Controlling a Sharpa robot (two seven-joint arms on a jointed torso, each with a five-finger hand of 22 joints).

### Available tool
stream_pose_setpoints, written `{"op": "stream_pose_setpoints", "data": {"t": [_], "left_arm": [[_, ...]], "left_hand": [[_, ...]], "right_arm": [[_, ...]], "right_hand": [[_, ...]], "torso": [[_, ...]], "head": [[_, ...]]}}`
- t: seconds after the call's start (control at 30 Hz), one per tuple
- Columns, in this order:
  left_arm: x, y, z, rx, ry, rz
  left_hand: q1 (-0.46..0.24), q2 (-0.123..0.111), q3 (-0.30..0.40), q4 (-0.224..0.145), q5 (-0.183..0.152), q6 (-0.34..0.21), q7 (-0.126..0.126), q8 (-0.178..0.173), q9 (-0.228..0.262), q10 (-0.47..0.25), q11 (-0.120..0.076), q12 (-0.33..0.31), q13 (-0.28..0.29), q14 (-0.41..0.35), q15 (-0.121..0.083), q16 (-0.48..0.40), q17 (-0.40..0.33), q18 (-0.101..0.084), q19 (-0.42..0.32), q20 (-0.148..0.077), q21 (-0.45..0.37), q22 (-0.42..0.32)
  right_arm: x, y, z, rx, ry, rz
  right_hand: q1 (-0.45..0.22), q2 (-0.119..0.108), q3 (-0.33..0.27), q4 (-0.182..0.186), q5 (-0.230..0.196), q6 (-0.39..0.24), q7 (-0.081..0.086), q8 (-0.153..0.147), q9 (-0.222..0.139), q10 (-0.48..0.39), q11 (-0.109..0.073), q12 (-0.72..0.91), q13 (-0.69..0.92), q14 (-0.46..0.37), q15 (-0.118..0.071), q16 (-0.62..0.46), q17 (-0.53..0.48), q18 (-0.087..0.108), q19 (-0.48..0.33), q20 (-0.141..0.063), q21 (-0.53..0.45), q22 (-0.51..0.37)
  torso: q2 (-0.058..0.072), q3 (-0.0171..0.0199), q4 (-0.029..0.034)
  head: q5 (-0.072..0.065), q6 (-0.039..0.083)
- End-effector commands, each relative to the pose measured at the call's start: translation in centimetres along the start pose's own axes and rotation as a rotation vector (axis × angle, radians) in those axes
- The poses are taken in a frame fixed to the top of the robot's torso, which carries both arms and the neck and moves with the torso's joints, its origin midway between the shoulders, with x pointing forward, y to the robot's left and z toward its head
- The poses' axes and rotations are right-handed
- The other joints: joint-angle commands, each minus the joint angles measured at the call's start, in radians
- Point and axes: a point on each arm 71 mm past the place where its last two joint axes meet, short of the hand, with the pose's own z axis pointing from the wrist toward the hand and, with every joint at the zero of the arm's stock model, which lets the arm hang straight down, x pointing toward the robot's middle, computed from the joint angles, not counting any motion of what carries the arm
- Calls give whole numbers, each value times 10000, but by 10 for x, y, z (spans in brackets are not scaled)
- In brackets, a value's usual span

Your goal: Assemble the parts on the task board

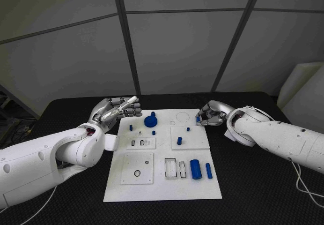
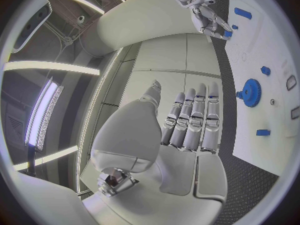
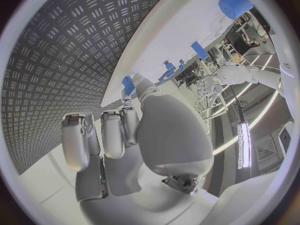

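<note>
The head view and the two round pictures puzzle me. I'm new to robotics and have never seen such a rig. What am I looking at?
This is a robot with two white arms at a black table. The square picture comes from a camera on its head, looking down. Each round one comes from a fisheye camera at a wrist, behind that arm's own hand. On the table lies a white task board with small blue parts: a gear, a thick cylinder and a thin rod. The left robot hand is open and holds nothing. The right robot hand seems to pinch a small blue part near the board's far right corner.
</note>
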Motion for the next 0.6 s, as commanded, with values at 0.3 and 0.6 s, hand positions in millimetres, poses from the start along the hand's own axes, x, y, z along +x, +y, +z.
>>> {"op": "stream_pose_setpoints", "data": {"t": [0.3, 0.6], "left_arm": [[1, -1, 0, 54, 137, -5], [0, -1, 0, 48, 123, 3]], "left_hand": [[-8, 102, -3, -77, 23, 86, 13, -73, 3, 68, -25, -50, 7, 15, 41, -56, -16, -70, -103, 9, -59, -19], [-8, 102, -3, -77, 23, 86, 13, -73, 3, 68, -25, -50, 7, 15, 41, -56, -16, -70, -103, 9, -59, -19]], "right_arm": [[-2, 2, 0, -134, -189, -17], [-6, 5, -1, -282, -835, -7]], "right_hand": [[124, 570, 353, -136, 98, 1103, -318, 394, 262, 143, -256, 176, 1091, 666, -252, 100, 842, -74, 1055, -218, 32, 2633], [305, 846, 553, -388, 140, 1376, -456, 429, 401, 171, -385, 209, 1123, 681, -379, 131, 915, -74, 1055, -355, 32, 2633]], "torso": [[0, 5, -4], [-8, 6, 4]], "head": [[-16, -27], [15, -40]]}}
